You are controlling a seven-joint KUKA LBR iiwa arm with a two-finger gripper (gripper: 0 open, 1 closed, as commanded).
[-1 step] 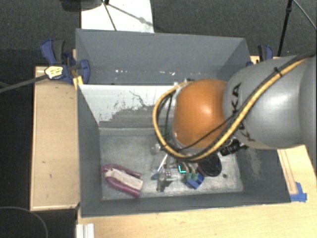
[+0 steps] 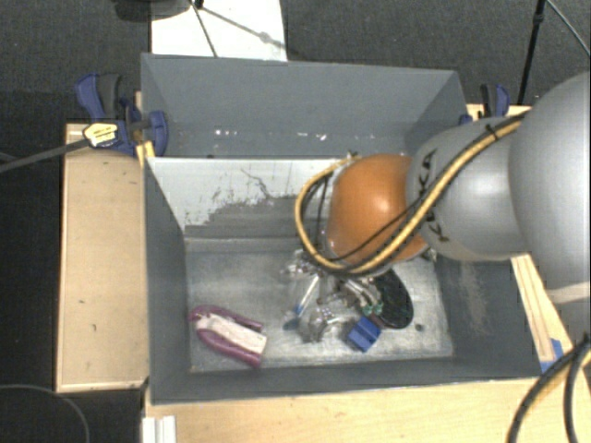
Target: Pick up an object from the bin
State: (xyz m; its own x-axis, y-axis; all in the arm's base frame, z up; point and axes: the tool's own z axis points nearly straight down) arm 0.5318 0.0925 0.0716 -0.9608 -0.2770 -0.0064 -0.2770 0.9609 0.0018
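Lying nearest the front wall, left of centre on the bin (image 2: 166, 275) floor, is a purple-and-white soft thing (image 2: 229, 332) (maybe a toy or pouch, hard to tell). Further in, approx. mid-floor, the gripper (image 2: 314, 319) is down at floor level; whether it's open or shut can't be told. A blue block (image 2: 362, 336) sits just beside it on the right, w/ a black round obj. (image 2: 399, 305) a bit beyond. Behind them come the orange wrist cover (image 2: 369, 210) w/ looped cables, then the grey arm (image 2: 517, 183).
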